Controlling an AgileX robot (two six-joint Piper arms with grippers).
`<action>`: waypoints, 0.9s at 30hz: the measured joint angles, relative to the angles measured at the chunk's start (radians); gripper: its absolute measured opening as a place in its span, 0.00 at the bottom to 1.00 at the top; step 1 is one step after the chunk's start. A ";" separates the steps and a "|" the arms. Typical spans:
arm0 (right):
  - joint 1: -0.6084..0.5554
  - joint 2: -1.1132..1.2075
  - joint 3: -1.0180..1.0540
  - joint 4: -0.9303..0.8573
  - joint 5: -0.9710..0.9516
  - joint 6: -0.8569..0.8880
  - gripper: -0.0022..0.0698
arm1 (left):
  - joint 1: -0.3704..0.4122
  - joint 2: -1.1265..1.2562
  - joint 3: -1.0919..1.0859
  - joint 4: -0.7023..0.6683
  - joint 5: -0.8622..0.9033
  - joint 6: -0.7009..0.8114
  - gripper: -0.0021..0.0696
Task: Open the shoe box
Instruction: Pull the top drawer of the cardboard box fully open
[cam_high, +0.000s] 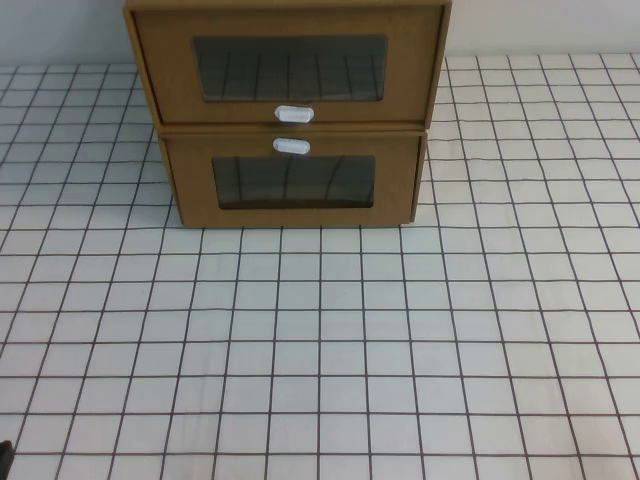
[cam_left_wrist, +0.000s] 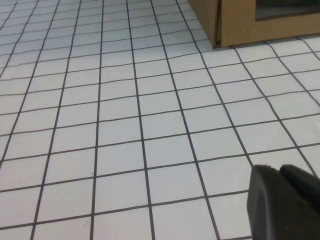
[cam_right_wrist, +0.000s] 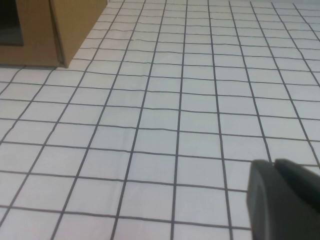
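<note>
Lab-style test bench: grid-lined tablecloth (cam_high: 320, 350), bare wall (cam_high: 60, 30).

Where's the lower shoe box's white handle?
High view: lower handle sits far centre, high on the lower shoe box, just under the upper handle; wrist views: left gripper and right gripper hang over the cloth.

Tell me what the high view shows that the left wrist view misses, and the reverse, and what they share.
Only the high view: the upper box stacked on the lower box, both shut, each with a dark window and a white handle. Only the left wrist view: the left gripper, shut, above the gridded cloth, apart from the boxes. Shared: the cloth and a corner of the lower box. The right gripper, shut, shows in neither, only in its own wrist view.
</note>
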 joint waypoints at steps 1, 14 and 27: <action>0.000 0.000 0.000 0.000 0.000 0.000 0.01 | 0.000 0.000 0.000 0.000 0.000 0.000 0.03; 0.000 0.000 0.000 0.000 0.000 0.000 0.01 | 0.000 0.000 0.000 0.000 0.000 0.006 0.03; 0.000 0.000 0.000 0.000 0.000 0.000 0.01 | 0.000 0.000 0.000 -0.003 -0.020 0.008 0.03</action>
